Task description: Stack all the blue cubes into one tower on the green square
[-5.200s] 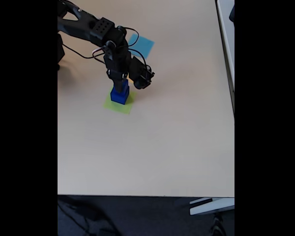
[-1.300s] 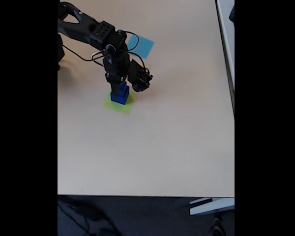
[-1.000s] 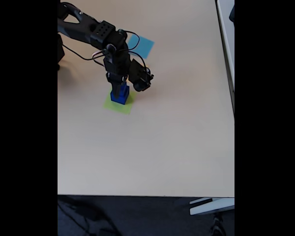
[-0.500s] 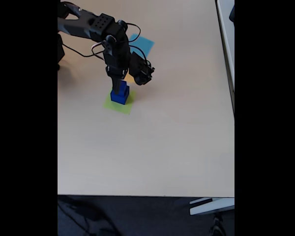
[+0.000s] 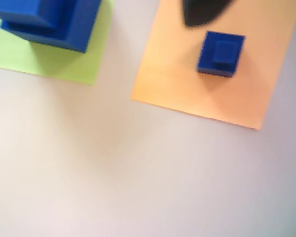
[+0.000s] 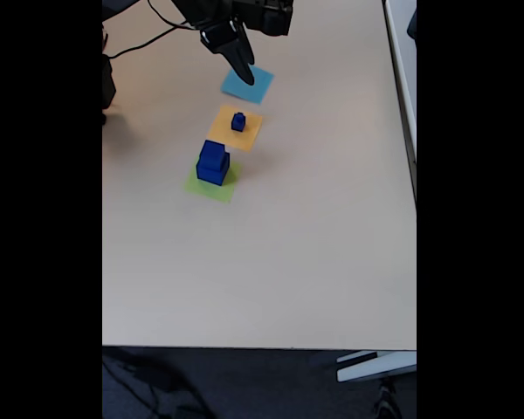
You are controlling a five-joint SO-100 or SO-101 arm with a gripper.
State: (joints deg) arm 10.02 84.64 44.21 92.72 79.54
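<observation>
Two blue cubes form a tower (image 6: 212,163), medium on large, on the green square (image 6: 211,185); in the wrist view the tower (image 5: 45,19) and the green square (image 5: 59,64) are at the top left. The small blue cube (image 6: 238,121) sits alone on an orange square (image 6: 236,133), seen in the wrist view as the small cube (image 5: 221,53) on orange paper (image 5: 202,94). My gripper (image 6: 242,72) is raised far behind the tower, over the light blue square (image 6: 253,85). The gripper (image 5: 96,22) is open and empty: a dark fingertip (image 5: 202,12) at the top, a dark sliver at the left edge.
The beige table (image 6: 271,262) stretches wide in front of the squares. The arm's base and cables (image 6: 113,61) are at the back left. The table's right edge (image 6: 414,175) borders another surface.
The gripper has let go of the medium cube and lifted up and back from the tower. The small cube on the orange square has come into view.
</observation>
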